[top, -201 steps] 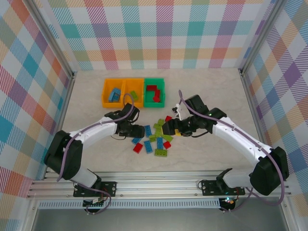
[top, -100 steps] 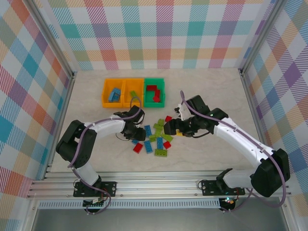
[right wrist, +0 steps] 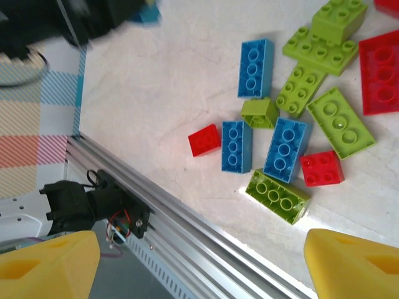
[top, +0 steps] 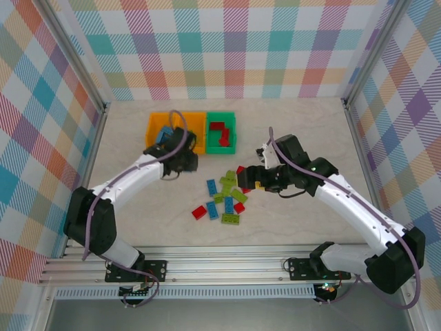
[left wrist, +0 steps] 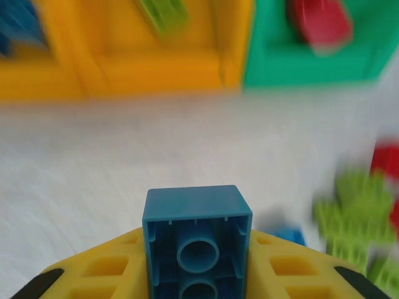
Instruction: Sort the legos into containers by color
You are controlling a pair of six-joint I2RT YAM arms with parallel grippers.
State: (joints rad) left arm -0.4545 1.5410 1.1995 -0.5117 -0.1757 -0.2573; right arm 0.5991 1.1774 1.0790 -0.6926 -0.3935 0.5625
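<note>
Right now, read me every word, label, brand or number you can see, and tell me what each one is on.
No text can be read anywhere.
On the bricks: the studs bear no legible marking.
On the blue brick: the underside is plain.
On the bins: no labels.
On the board by the rail: anything printed is too small to read.

A pale, marbled beige bench (top: 310,131) lies under even, soft light. Behind it stands a back wall (top: 227,48) of pastel plaid. A matching left wall (top: 34,138) and right wall (top: 413,117) flank it. An aluminium rail (top: 227,265) runs along its near edge.
</note>
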